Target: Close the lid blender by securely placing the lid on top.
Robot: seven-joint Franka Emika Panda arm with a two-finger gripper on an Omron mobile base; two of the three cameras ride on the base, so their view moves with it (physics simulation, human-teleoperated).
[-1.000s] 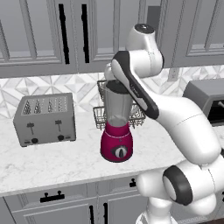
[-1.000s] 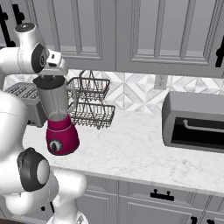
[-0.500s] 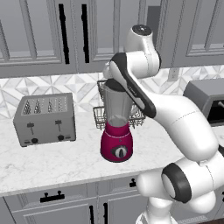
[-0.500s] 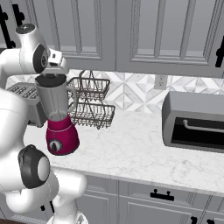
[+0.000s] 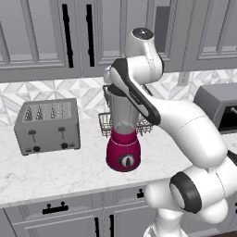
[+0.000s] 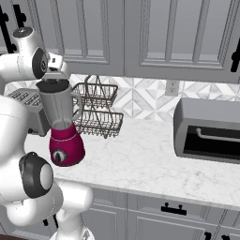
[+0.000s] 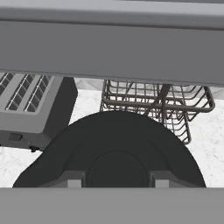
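Pincer (image 7: 116,178) is gripping the dark lid (image 7: 109,151) from either side, sitting right at the blender (image 6: 63,124) jar mouth; toaster (image 5: 46,126) is standing beside on the tabletop (image 6: 150,164).

Arm hides blender (image 5: 123,148) mouth, seemingly.
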